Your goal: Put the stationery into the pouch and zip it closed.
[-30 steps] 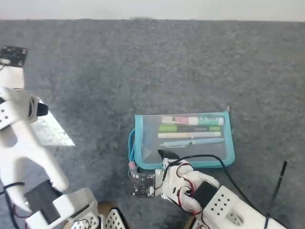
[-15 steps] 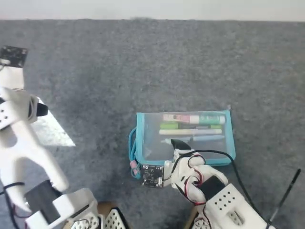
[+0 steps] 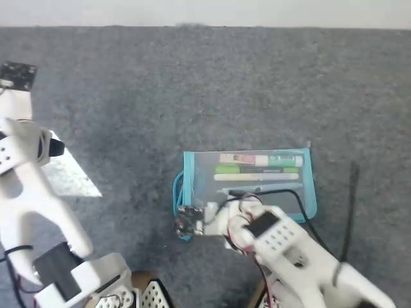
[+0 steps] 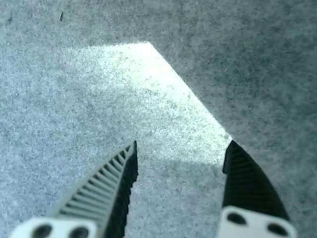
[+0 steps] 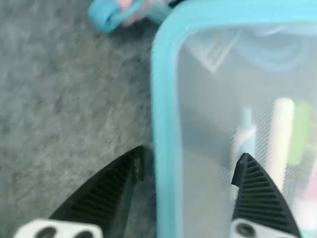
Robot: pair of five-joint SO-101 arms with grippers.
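Lately the right arm [image 3: 276, 234] has edged a little way along the near side of the pouch [image 3: 250, 181], so that its wrist now covers the pouch's near-left corner, where half a second ago it sat just short of the near side; the pouch itself has barely shifted, lying flat in the same spot near the middle right of the mat. The stationery [image 3: 260, 160] is already inside, seen through the clear face as a row of markers and pens along the far side; what remains, by my reading, is the zip. Seen from its own wrist, the right gripper [image 5: 190, 158] is spread wide and straddles the teal border [image 5: 163, 124] of the pouch [image 5: 213, 99], one finger over the mat and the other over the clear panel, gripping nothing; the teal loop [image 5: 119, 12] with its pink bead lies just beyond the corner, apart from both fingers. I take this as lining up on the zip end, though whether the zip is already drawn I cannot tell. The left arm [image 3: 32, 192] has not moved; the left gripper [image 4: 182, 146] hangs spread and empty over a light patch [image 4: 148, 99], well apart from the pouch.
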